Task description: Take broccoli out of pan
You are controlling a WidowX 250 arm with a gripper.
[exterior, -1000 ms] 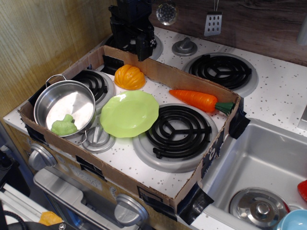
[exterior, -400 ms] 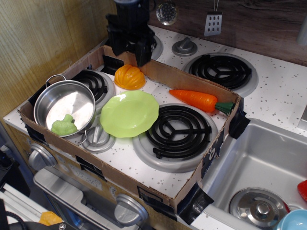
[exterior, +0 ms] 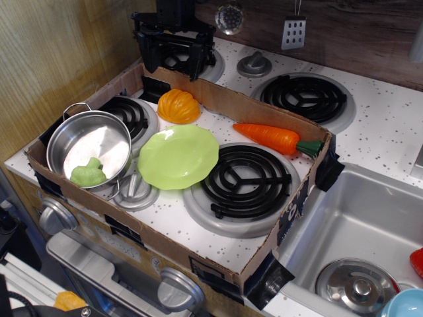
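Gripper (exterior: pixel 170 61) wide open, empty, at back edge. Broccoli (exterior: pixel 88 174) sits low in pan (exterior: pixel 89 145), front-left corner. Descend vertically inside rim, pinch lump, avoid steel wall.

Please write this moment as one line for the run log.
phase: approach | gripper: open, empty, above back edge of cardboard tray | broccoli: inside pan, untouched | green plate: beside pan
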